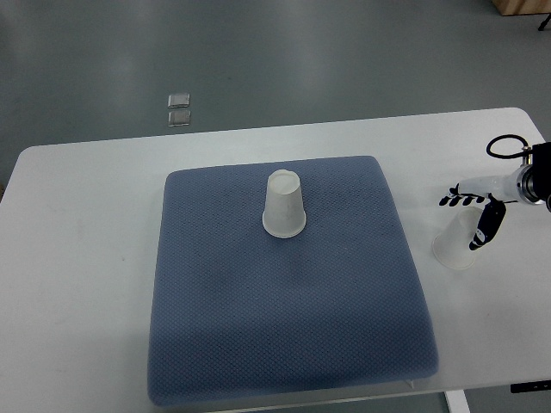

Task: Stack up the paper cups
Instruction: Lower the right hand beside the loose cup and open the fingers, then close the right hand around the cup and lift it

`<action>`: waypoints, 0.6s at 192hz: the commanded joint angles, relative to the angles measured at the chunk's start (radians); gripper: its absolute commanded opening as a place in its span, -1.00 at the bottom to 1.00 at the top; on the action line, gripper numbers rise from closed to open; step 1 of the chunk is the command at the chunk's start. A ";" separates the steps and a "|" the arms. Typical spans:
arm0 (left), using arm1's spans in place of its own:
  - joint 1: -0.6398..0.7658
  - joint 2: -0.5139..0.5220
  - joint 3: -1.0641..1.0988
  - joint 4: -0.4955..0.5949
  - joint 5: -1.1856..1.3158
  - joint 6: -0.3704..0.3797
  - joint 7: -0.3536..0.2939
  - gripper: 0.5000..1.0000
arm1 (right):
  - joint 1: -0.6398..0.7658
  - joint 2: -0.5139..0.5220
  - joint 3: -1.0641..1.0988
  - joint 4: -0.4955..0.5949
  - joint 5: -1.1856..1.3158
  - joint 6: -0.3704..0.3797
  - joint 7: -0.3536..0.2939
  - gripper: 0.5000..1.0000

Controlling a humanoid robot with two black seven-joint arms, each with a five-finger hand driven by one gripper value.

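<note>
Paper cup [457,243] at right of frame lay tilted on white table [77,258], beside blue mat [284,327], right hand [476,215] open over it, fingers not yet gripping it. Second paper cup [284,205] stood upside down on mat, upper centre.

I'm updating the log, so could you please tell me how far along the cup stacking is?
Nothing is stacked yet. One paper cup stands upside down on the blue mat. The right hand is open over the second cup, off the mat on the white table. Left: grip it, carry it over and stack it.
</note>
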State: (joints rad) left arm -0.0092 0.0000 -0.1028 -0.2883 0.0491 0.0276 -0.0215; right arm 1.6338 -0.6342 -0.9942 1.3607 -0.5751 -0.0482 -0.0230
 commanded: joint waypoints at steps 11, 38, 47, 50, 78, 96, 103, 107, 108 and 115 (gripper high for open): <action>0.000 0.000 0.000 0.000 0.000 0.000 0.000 1.00 | -0.002 0.001 -0.001 0.000 0.000 0.001 0.002 0.31; 0.000 0.000 0.000 0.000 0.000 0.000 0.000 1.00 | -0.006 0.001 -0.001 -0.002 -0.003 0.001 0.003 -0.21; 0.000 0.000 0.000 0.000 0.000 0.000 0.000 1.00 | -0.006 0.001 -0.001 -0.002 -0.003 0.001 0.005 -0.30; 0.000 0.000 0.000 0.000 0.000 0.000 0.000 1.00 | -0.006 0.001 -0.001 -0.002 -0.003 0.001 0.005 -0.31; 0.000 0.000 -0.001 0.000 0.000 0.000 0.000 1.00 | -0.005 0.001 0.000 -0.003 -0.003 0.001 0.006 -0.35; 0.000 0.000 -0.001 0.000 0.000 0.000 0.000 1.00 | 0.003 0.001 0.000 -0.003 -0.003 0.002 0.008 -0.35; 0.000 0.000 0.000 0.000 0.000 0.000 0.000 1.00 | 0.006 0.001 0.000 -0.003 -0.003 0.004 0.008 -0.35; 0.000 0.000 0.000 0.000 0.000 0.000 0.000 1.00 | 0.009 0.001 0.000 -0.003 -0.003 0.005 0.008 -0.34; 0.000 0.000 0.000 0.000 0.000 0.000 0.000 1.00 | 0.011 -0.001 0.000 -0.003 -0.003 0.005 0.008 -0.35; 0.001 0.000 0.000 0.000 0.000 0.000 0.000 1.00 | 0.015 -0.001 0.000 -0.003 -0.002 0.007 0.008 -0.34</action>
State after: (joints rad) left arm -0.0092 0.0000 -0.1035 -0.2883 0.0491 0.0276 -0.0215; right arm 1.6372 -0.6333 -0.9946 1.3575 -0.5783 -0.0452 -0.0155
